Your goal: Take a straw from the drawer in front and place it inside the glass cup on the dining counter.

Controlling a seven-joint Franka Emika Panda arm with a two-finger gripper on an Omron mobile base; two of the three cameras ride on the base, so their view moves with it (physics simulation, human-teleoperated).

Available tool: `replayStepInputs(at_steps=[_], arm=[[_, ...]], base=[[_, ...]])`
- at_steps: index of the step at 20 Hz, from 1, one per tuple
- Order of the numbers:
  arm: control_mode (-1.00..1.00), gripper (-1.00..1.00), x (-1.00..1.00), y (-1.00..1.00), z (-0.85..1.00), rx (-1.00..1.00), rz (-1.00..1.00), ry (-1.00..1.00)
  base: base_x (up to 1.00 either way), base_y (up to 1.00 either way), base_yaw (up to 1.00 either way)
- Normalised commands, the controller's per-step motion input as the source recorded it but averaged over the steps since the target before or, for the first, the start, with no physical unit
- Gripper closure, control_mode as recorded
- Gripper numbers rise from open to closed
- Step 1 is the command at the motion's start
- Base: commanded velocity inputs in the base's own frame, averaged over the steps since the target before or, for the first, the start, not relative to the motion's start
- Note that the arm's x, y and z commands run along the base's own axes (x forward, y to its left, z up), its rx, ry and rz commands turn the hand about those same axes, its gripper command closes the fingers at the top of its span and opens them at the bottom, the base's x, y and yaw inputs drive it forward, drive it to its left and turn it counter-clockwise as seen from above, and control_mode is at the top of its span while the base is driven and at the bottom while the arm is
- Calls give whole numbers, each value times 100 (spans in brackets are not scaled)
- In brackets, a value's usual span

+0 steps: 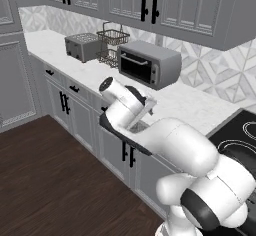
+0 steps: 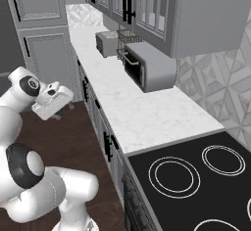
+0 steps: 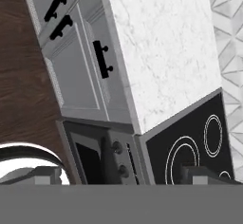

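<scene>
Jaws wide and empty, the gripper (image 2: 60, 108) at left centre faces the shut drawer (image 3: 102, 59); next, reach its handle.

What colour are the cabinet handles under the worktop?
Black; the handles on grey cabinet fronts show best in the hand view.

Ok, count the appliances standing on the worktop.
2: the toaster at the far end and the small oven nearer the stove; a wire rack stands between them. Others may be hidden.
</scene>
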Motion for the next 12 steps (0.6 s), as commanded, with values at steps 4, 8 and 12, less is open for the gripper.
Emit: replayStepInputs(at_steps=[4,8,12], arm=[[-100,-100,4,5,-89,-30,-7,10],[-100,-100,0,0,-87,-29,-7,9],[-100,-100,1,-1,-52,-21,-12,2]], base=[[0,0,0],[0,0,0],[0,0,0]])
